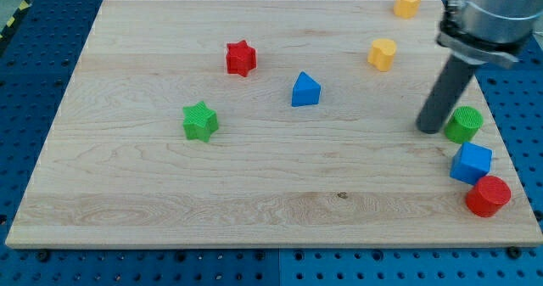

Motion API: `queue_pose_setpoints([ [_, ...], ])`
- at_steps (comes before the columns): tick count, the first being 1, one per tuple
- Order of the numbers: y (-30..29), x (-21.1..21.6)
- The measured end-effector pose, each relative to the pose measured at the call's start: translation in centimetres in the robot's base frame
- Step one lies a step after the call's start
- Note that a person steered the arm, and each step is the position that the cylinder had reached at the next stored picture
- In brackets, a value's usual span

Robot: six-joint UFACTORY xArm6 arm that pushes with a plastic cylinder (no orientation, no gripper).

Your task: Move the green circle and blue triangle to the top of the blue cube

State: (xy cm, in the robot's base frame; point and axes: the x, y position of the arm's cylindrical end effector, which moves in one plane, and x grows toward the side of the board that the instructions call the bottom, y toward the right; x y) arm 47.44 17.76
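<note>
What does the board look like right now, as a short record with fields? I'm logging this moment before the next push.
tip: my tip sits just to the view's left of the green circle
blue cube: below the green circle, near the view's right edge
blue triangle: mid-board, apart from the others
red circle: beside the blue cube, lower right
other blocks: red star, green star, two yellow blocks

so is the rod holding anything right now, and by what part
Nothing is held; the rod has no gripper. My tip stands on the board just to the view's left of the green circle, close beside it; whether they touch cannot be told.
</note>
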Motion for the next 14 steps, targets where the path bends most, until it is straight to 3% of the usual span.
queue_pose_setpoints([
  [1, -8.1, -0.2],
  [2, -16.3, -3.6],
  [4, -20.4, -5.4],
  [6, -18.2, -7.2],
  [12, -2.5, -6.1],
  [14, -0.7, -5.8],
])
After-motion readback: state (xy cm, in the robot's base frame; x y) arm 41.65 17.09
